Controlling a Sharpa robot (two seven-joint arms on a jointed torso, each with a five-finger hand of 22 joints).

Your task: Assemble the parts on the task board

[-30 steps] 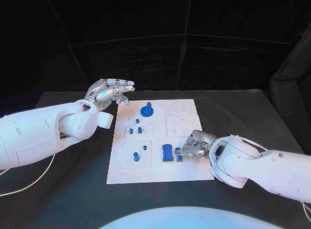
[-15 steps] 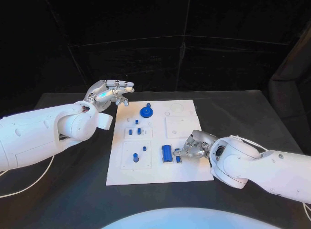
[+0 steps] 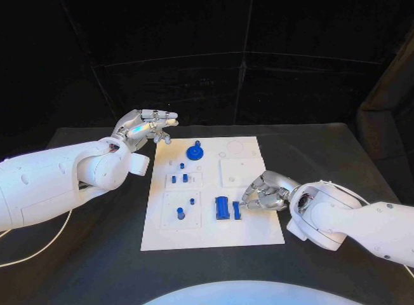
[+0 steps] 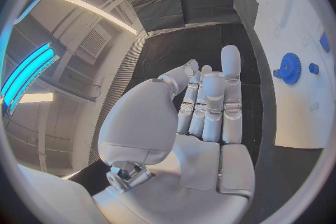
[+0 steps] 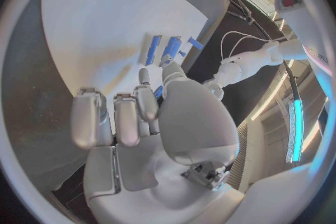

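Our right hand [image 3: 265, 192] lets go of a blue part [image 3: 236, 210] on the task board [image 3: 248, 166]; left hand [image 3: 148, 124] hovers, fingers loosely curled, empty.

A black worktop [image 3: 335, 152] carries the white task board [image 3: 211, 235], which lies flat at its middle. A thin white cable [image 3: 28, 251] trails across the worktop's near left part, well apart from the board.
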